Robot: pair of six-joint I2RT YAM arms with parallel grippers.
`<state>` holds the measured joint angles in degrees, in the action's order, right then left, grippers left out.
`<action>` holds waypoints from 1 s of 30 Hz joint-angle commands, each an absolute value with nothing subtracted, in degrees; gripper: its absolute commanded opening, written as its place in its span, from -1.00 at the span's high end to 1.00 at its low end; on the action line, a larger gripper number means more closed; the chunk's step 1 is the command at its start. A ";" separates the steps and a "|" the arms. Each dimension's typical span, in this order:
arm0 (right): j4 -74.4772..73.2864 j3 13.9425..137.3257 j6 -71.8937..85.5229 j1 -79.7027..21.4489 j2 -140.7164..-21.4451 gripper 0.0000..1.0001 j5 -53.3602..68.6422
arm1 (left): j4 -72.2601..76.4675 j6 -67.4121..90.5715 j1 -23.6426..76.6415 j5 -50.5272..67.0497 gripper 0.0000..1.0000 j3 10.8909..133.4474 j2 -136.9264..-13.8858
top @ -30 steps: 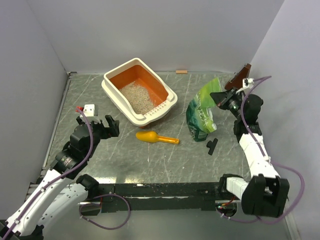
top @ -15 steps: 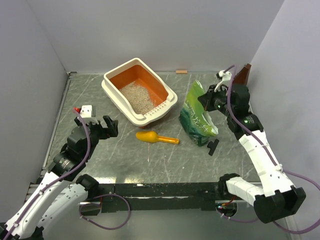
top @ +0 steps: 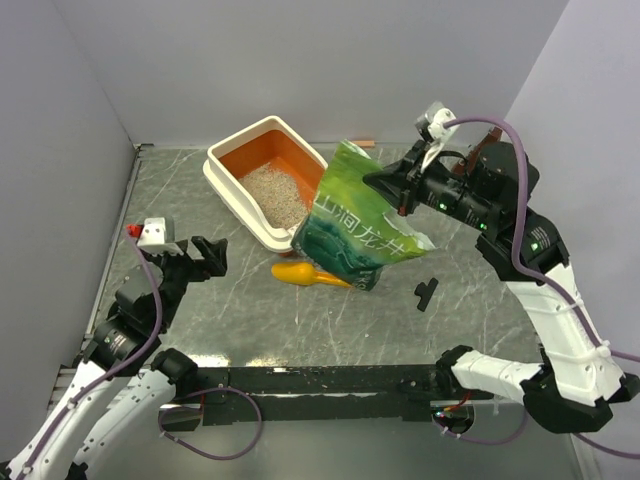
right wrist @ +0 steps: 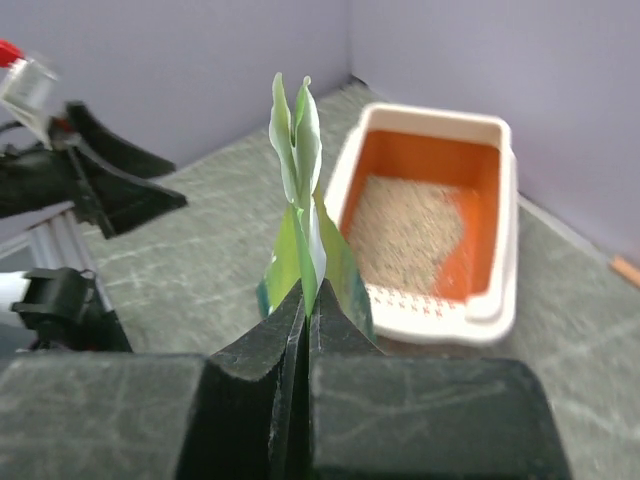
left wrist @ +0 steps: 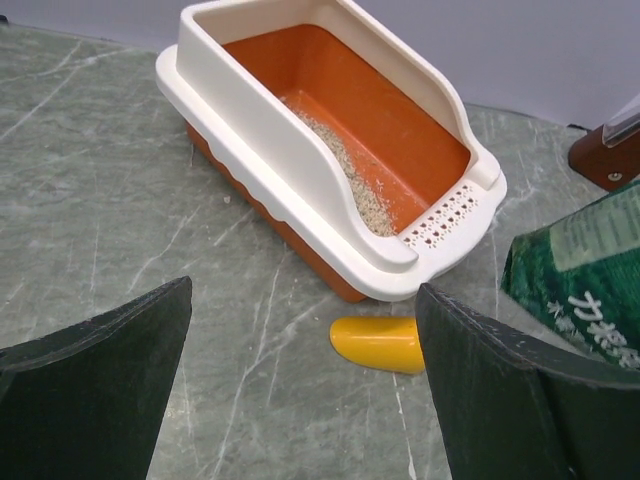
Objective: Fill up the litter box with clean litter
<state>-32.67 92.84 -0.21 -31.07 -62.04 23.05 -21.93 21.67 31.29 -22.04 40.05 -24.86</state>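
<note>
Now green bag (top: 350, 225) lifted, swung toward litter box (top: 238, 134).

White Chinese characters on green bag (top: 352, 222), not clearly legible.

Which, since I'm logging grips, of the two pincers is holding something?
The right pincer: its jaws are shut on the green bag's top edge. The left pincer stands wide open and empty.

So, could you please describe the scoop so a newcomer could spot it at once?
Find the cream-rimmed orange litter box at the table's back. Before its slotted end lies the scoop, partly behind the raised green bag; it alone is bright yellow.
</note>
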 commanded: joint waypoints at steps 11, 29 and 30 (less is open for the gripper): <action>-19.69 111.79 -1.67 -46.13 -80.58 1.00 26.54 | -23.20 20.66 30.85 -18.38 -0.94 48.60 -18.99; -14.68 124.09 -0.09 -50.18 -100.63 1.00 39.64 | -27.86 19.86 30.94 -13.80 -0.94 48.61 -14.77; -14.42 125.15 -0.09 -50.36 -101.42 1.00 39.90 | -27.60 20.04 30.85 -13.62 -0.94 48.26 -14.68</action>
